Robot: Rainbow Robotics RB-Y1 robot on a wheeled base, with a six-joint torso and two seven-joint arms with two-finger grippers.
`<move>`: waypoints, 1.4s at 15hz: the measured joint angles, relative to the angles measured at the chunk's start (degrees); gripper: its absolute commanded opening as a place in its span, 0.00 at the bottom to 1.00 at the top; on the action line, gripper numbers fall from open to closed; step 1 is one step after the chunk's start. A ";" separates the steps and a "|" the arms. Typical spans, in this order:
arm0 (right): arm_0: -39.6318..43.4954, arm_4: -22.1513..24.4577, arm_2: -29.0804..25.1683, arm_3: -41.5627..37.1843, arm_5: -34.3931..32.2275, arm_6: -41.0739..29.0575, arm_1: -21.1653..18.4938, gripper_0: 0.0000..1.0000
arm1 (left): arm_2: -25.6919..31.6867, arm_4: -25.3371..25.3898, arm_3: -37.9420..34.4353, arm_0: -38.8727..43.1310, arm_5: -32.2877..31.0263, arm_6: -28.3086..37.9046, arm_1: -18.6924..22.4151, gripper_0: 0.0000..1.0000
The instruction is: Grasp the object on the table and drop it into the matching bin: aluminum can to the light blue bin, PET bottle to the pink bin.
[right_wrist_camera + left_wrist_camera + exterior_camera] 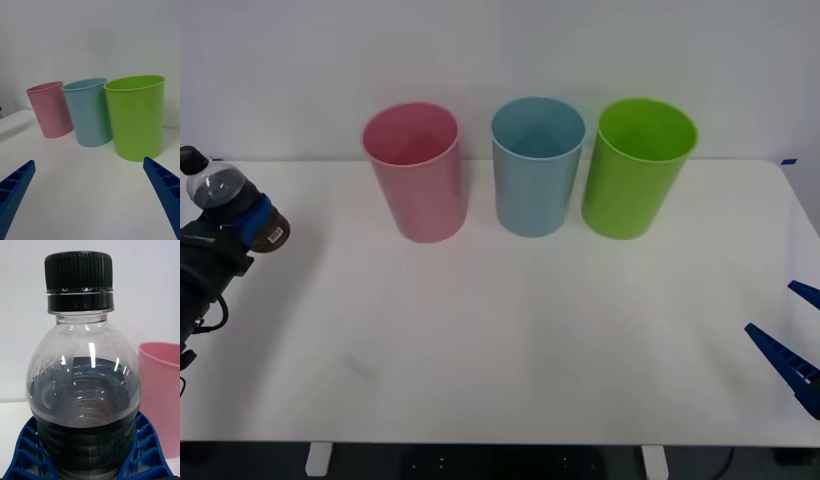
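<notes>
The left claw [250, 228] is at the far left edge of the front view, raised above the counter [510, 340], and its blue ribbed fingers [144, 453] are closed around the dark lower body of the PET bottle [230, 205]. The bottle sits upright in that grip, black cap [78, 272] pointing up, clear shoulder showing above dark contents. From the left wrist camera the fingers wrap both sides of the bottle's labelled part, and the pink bin [161, 397] rises just behind it to one side. In the front view the pink bin stands upright at the back of the counter, well apart from the held bottle, with the light blue bin [537, 165] just beside it and a green bin [640, 168] next along, all three in a row near the wall. The right claw [795, 335] waits raised at the right edge of the counter, fingers spread wide apart and holding nothing; its wrist camera looks between them at the three bins.
</notes>
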 measured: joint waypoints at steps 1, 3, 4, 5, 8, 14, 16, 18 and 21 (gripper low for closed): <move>0.00 0.00 0.00 0.00 0.00 0.00 0.00 1.00 | -0.63 1.24 -0.45 -0.27 0.03 0.51 1.18 0.00; 0.00 0.00 0.00 0.00 0.00 0.00 0.00 1.00 | -2.03 3.93 -1.10 -1.32 0.43 1.63 3.94 0.00; 0.00 0.00 0.00 0.00 0.00 0.00 0.00 1.00 | -2.59 5.16 -1.25 -1.98 0.52 2.30 5.19 0.00; 0.00 0.00 0.00 0.00 0.00 0.00 0.00 1.00 | -3.12 6.05 -1.53 -2.62 0.53 3.68 6.38 0.00; 0.00 0.00 0.00 0.00 0.00 0.00 0.00 1.00 | -4.51 6.62 -3.79 -3.95 0.54 10.22 9.89 0.00; 0.00 0.00 0.00 0.00 0.00 0.00 0.00 1.00 | -10.16 4.92 -2.65 -12.03 1.40 14.12 11.87 0.00; 0.00 0.00 0.00 0.00 0.00 0.00 0.00 1.00 | -13.39 4.04 1.18 -17.39 1.86 14.32 11.87 0.00; 0.00 0.00 0.00 0.00 0.00 0.00 0.00 1.00 | -16.97 3.24 6.26 -23.41 1.95 14.25 11.87 0.00; 0.00 0.00 0.00 0.00 0.00 0.00 0.00 1.00 | -22.39 3.15 13.99 -31.72 1.92 13.90 11.78 0.00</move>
